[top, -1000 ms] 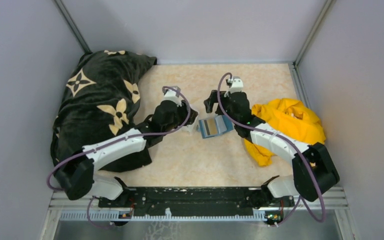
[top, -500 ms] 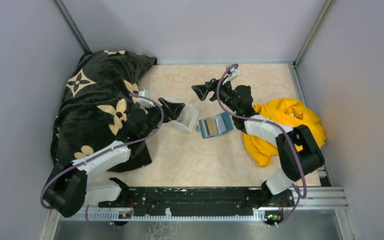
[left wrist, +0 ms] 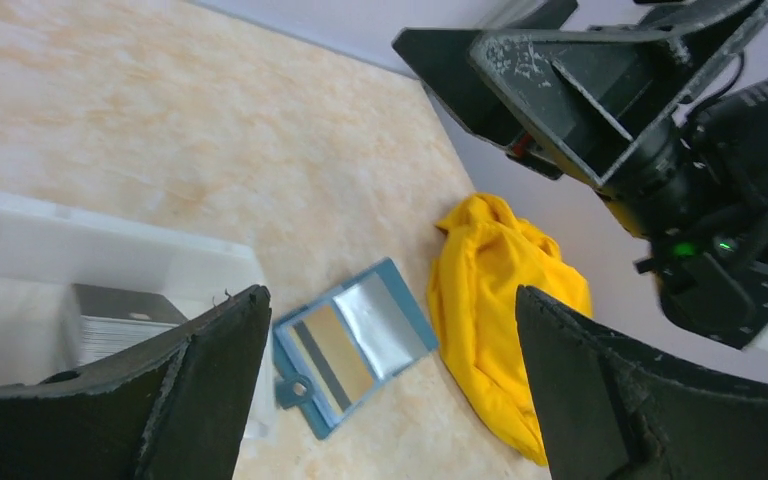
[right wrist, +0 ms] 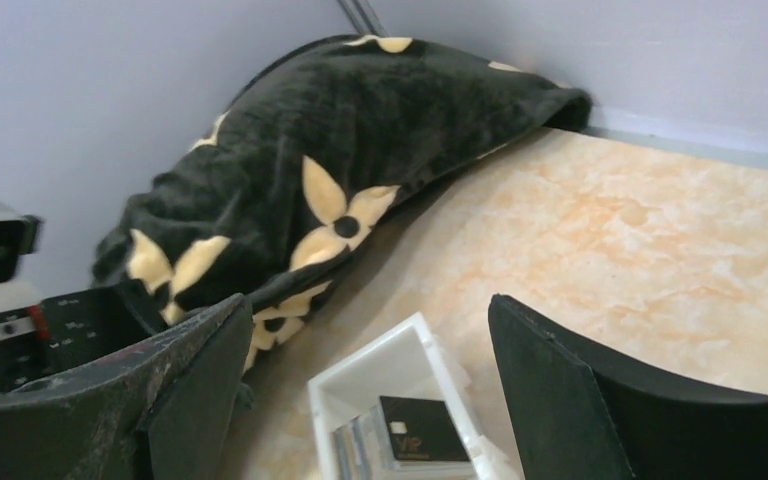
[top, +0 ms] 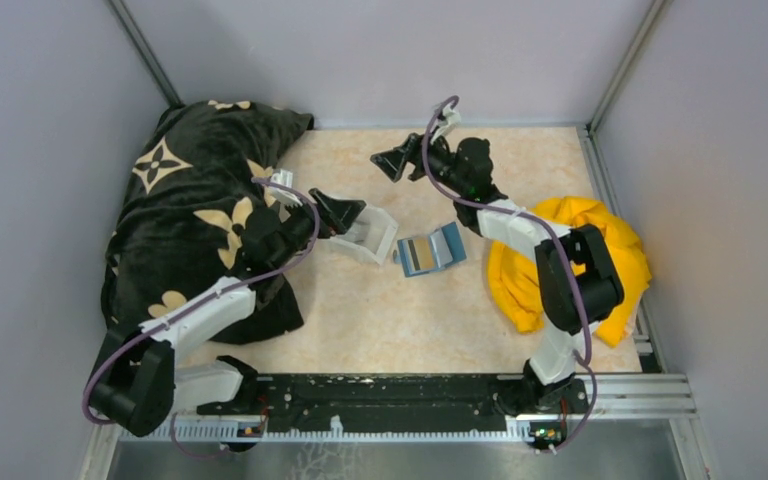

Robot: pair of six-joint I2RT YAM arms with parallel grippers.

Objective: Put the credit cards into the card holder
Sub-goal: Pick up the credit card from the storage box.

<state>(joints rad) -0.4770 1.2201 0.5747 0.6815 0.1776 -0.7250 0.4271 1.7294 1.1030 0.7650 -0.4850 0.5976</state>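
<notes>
Counter [top: 390, 310]: beige, marbled, walled on three sides.

Black blanket [top: 190, 190] with a cream flower pattern was seen heaped over the far left corner. A crumpled yellow cloth [top: 615, 250] was seen lying at the right edge.

The left arm [top: 210, 305] was stretched across the blanket's near edge. Its left hand [left wrist: 390, 292] was spread wide, nothing between the fingers, and was held just at the left side of the tray.

The right arm [top: 520, 225] was reached towards the far wall. Its right hand [right wrist: 370, 300] was also spread, nothing gripped, raised clear of the counter and turned leftward, beyond the tray.

A white plastic tray [top: 388, 232] was noted near mid-counter, just left of the card holder. Credit cards [left wrist: 120, 315] were stacked inside it, grey edges visible. The top one was dark with pale lettering in the right wrist view. The count could not be read.

The card holder [top: 431, 250] was found lying open and flat on the counter between tray and yellow cloth, touched by neither hand. A tan card [left wrist: 335, 350] with a dark stripe was seen on its left leaf. A shiny clear panel was seen on the right leaf.
</notes>
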